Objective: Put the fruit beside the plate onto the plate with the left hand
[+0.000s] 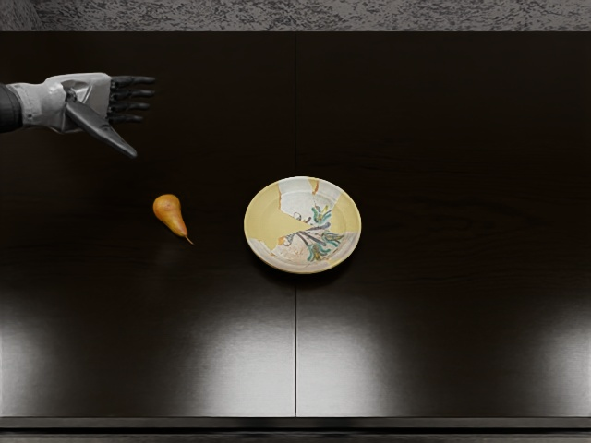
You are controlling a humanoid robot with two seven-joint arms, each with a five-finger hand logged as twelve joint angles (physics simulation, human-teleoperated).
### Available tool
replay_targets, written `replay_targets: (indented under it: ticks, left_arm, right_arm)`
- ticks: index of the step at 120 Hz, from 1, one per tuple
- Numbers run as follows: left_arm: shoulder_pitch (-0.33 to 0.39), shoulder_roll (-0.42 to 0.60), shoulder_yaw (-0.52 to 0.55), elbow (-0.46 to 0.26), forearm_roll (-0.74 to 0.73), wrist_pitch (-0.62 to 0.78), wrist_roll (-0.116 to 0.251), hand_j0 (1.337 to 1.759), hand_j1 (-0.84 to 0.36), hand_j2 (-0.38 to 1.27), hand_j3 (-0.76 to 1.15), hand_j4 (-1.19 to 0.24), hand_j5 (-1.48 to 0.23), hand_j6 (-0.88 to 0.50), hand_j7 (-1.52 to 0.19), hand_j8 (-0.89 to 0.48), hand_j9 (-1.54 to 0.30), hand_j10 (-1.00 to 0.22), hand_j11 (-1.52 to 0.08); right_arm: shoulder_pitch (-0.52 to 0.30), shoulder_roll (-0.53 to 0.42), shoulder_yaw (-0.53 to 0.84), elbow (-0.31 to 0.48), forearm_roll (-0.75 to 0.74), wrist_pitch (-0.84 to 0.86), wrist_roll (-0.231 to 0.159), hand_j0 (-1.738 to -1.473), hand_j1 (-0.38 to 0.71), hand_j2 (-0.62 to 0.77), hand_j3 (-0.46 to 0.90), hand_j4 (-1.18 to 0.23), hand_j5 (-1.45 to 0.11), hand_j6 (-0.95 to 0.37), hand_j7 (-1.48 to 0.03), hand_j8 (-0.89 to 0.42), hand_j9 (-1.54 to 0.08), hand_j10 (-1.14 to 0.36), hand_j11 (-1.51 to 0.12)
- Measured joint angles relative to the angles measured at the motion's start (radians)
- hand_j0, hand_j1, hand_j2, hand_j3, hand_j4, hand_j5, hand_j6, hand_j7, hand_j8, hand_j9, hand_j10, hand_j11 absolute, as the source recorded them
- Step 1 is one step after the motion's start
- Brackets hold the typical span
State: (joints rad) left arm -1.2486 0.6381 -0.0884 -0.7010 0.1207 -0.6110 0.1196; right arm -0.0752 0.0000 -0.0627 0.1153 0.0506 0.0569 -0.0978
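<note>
An orange-brown pear (169,214) lies on its side on the dark table, its stem pointing down and right, a short way left of the plate (268,221). The plate is round, yellow and white with a painted plant motif, and nothing lies on it. My left hand (118,109) reaches in from the left edge, well above and left of the pear, apart from it. Its dark fingers (134,95) are stretched out and the thumb points down right; it holds nothing. The right arm does not show.
The dark glossy table (443,305) runs to a front edge near the bottom of the picture. A grey speckled wall (305,14) stands behind its far edge. A thin seam runs down the table's middle.
</note>
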Motion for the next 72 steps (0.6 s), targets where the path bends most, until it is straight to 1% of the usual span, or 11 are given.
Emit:
replay_targets:
  ticks: [19, 30, 40, 54, 66, 72]
  left_arm:
    - [0.003, 0.000, 0.000, -0.001, 0.000, 0.000, 0.000, 1.658, 0.35, 0.00, 0.00, 0.00, 0.00, 0.00, 0.00, 0.00, 0.00, 0.00, 0.00]
    - [-0.007, -0.001, 0.000, 0.000, 0.020, 0.000, 0.000, 1.658, 0.35, 0.00, 0.00, 0.00, 0.00, 0.00, 0.00, 0.00, 0.00, 0.00, 0.00]
    - [-0.017, 0.002, -0.001, 0.001, 0.091, 0.000, 0.001, 1.658, 0.35, 0.00, 0.00, 0.00, 0.00, 0.00, 0.00, 0.00, 0.00, 0.00, 0.00]
    - [-0.103, 0.002, -0.003, -0.001, 0.249, 0.000, 0.001, 1.658, 0.35, 0.00, 0.00, 0.00, 0.00, 0.00, 0.00, 0.00, 0.00, 0.00, 0.00]
    - [-0.141, -0.001, -0.004, -0.011, 0.382, 0.000, -0.001, 1.658, 0.35, 0.00, 0.00, 0.00, 0.00, 0.00, 0.00, 0.00, 0.00, 0.00, 0.00]
    - [-0.150, -0.003, -0.005, -0.033, 0.453, 0.000, -0.001, 1.658, 0.35, 0.00, 0.00, 0.00, 0.00, 0.00, 0.00, 0.00, 0.00, 0.00, 0.00]
  right_arm:
    - [0.001, 0.000, 0.001, -0.001, 0.000, 0.000, 0.001, -1.658, -0.32, 0.00, 0.00, -0.02, -0.03, -0.02, -0.03, -0.02, -0.03, -0.02, -0.03]
    - [0.001, 0.000, 0.000, 0.000, 0.000, 0.000, -0.001, -1.658, -0.32, 0.00, 0.00, -0.02, -0.03, -0.02, -0.03, -0.02, -0.03, -0.02, -0.03]
    - [0.000, 0.000, 0.000, 0.001, 0.000, 0.000, -0.003, -1.658, -0.32, 0.00, 0.00, -0.02, -0.03, -0.02, -0.03, -0.02, -0.03, -0.02, -0.03]
    - [0.000, 0.000, 0.000, 0.001, 0.000, 0.000, -0.004, -1.658, -0.32, 0.00, 0.00, -0.02, -0.03, -0.02, -0.03, -0.02, -0.03, -0.02, -0.03]
    - [0.000, 0.000, 0.000, 0.001, 0.000, 0.000, -0.005, -1.658, -0.32, 0.00, 0.00, -0.02, -0.03, -0.02, -0.03, -0.02, -0.03, -0.02, -0.03]
    - [0.000, 0.000, 0.000, 0.001, 0.000, 0.000, -0.005, -1.658, -0.32, 0.00, 0.00, -0.02, -0.03, -0.02, -0.03, -0.02, -0.03, -0.02, -0.03]
